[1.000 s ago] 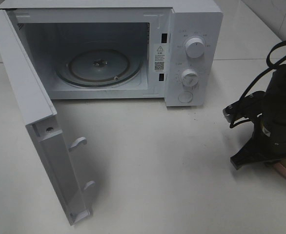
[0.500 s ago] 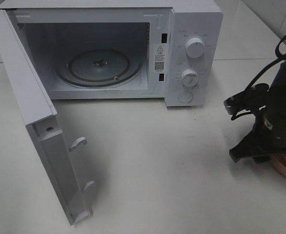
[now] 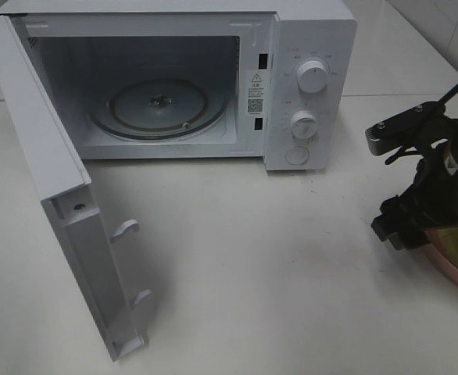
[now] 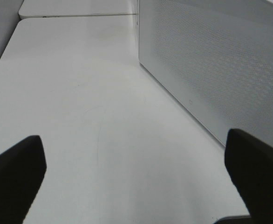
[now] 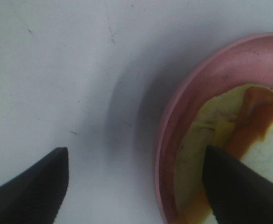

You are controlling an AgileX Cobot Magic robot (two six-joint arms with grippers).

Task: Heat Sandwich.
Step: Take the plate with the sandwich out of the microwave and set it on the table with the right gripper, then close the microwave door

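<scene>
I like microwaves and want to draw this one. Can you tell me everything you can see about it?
The microwave is a white box standing on the white table. Its door is swung wide open on the left, showing two latch hooks on its inner edge. Inside, a round glass turntable lies flat with nothing on it. The right panel has two white round knobs, one above the other, and a round button underneath. No gripper touches it.

White microwave sits at the far side of the white table, its door swung wide open to the left. Glass turntable inside, two round knobs on the right panel. Pink plate at the right edge.
</scene>
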